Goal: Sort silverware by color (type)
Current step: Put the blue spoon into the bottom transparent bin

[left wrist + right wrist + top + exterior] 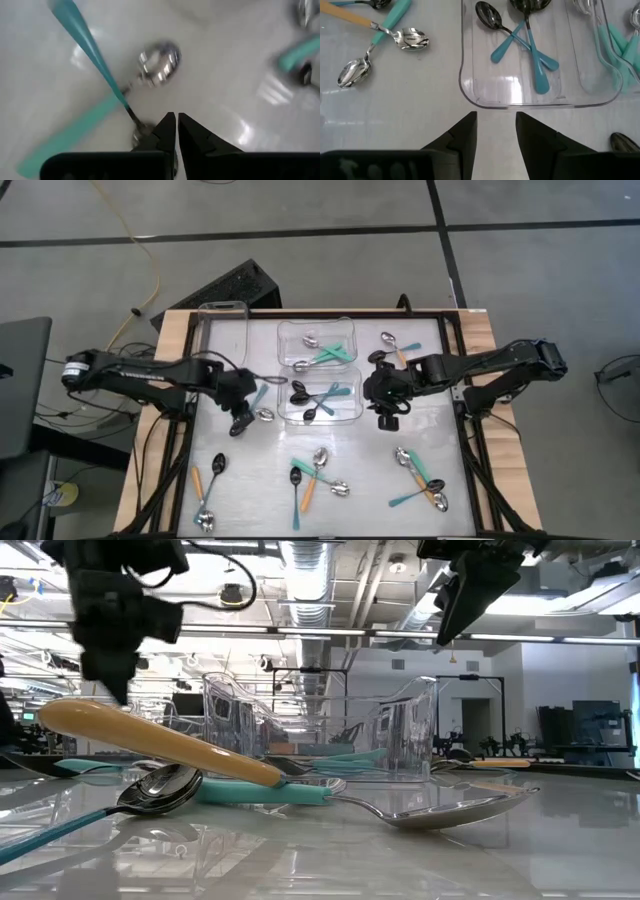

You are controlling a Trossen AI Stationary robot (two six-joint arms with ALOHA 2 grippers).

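Observation:
Small spoons with teal or orange handles lie about the white table (pixel 255 470). My left gripper (pixel 240 423) (pixel 176 122) is shut just left of the tubs, over two crossed teal-handled spoons. One has a silver bowl (pixel 160 61) (pixel 264 414). The other has a long teal handle (pixel 85 45), and its bowl (pixel 141 134) is partly hidden behind one finger. My right gripper (pixel 388 412) (pixel 496 125) is open and empty, right of the tub of black-bowled teal spoons (pixel 520 45) (pixel 322 395). My left gripper's shut fingers (pixel 167 131) point down at the bowl end (pixel 141 134) of the long teal-handled spoon, and one finger covers part of that bowl. I cannot tell whether the fingers touch it. Nothing shows between the fingers.
Three clear tubs stand at the far left and middle: an empty one (pixel 222 330) at the left, one with silver-bowled teal spoons (pixel 315 340), and one with black-bowled ones (pixel 345 412). Loose spoons lie near the front (pixel 205 490) (pixel 315 475) (pixel 420 480) and at the far right (pixel 392 345).

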